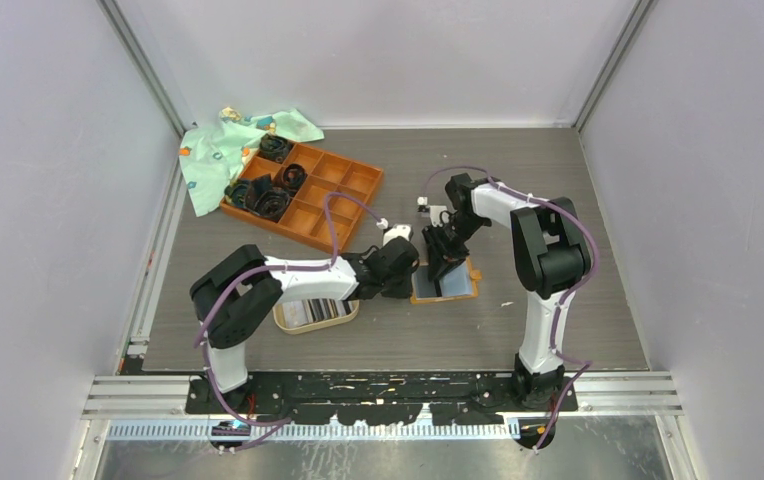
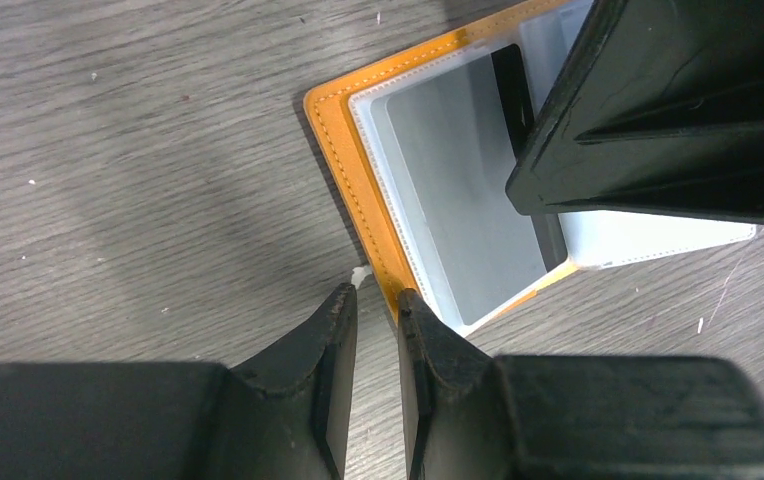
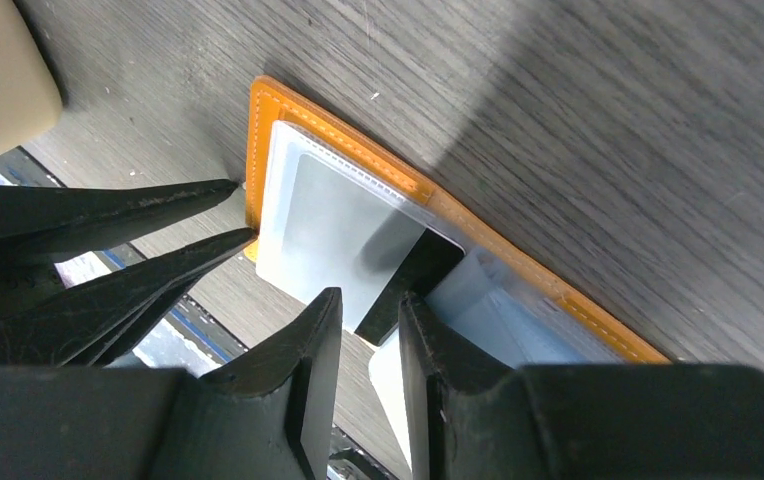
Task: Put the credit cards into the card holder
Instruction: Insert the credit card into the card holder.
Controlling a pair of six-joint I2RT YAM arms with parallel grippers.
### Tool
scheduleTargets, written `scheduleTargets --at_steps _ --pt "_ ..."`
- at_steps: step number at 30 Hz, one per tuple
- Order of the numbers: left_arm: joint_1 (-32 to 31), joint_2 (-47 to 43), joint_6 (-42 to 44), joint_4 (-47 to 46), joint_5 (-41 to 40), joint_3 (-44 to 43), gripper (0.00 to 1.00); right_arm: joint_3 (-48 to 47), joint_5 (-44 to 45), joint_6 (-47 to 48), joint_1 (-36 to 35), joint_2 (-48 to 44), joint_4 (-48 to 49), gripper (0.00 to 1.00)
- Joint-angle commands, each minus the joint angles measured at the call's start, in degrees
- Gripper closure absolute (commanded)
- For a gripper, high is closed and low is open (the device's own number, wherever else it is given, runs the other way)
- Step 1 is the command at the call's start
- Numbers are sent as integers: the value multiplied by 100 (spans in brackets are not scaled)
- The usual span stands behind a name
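Right wrist: right pincer (image 3: 368,300) slightly spread over black card (image 3: 413,275), part-way into card holder (image 3: 343,143) pocket. Left pincer (image 2: 376,300) narrowly spread, one tip touching holder's corner.

Left tool (image 1: 413,276), right tool (image 1: 445,262) at card holder (image 1: 455,290)

Wood-grain table (image 1: 558,180), card holder (image 1: 455,291), tray (image 1: 356,182), dish (image 1: 313,329), cloth (image 1: 213,160)

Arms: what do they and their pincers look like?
Left arm and right arm both have white links between bulky black joints. A purple cable loops loosely along each. Left pincer and right pincer are matte black, with two tapered, scuffed fingers each.
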State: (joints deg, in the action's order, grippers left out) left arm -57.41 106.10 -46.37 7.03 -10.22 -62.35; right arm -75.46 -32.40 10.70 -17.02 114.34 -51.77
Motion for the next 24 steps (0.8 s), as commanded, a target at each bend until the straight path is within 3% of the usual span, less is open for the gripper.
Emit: scheduleTargets --at_steps 1,15,24 --pt "-67 62 -39 120 143 74 77 -129 -227 26 -2 90 -91 66" --pt "-70 44 -16 82 158 91 77 -43 601 -41 3 -206 68 62" --pt "-97 66 10 46 228 60 77 -45 695 -77 -7 -129 81 59"
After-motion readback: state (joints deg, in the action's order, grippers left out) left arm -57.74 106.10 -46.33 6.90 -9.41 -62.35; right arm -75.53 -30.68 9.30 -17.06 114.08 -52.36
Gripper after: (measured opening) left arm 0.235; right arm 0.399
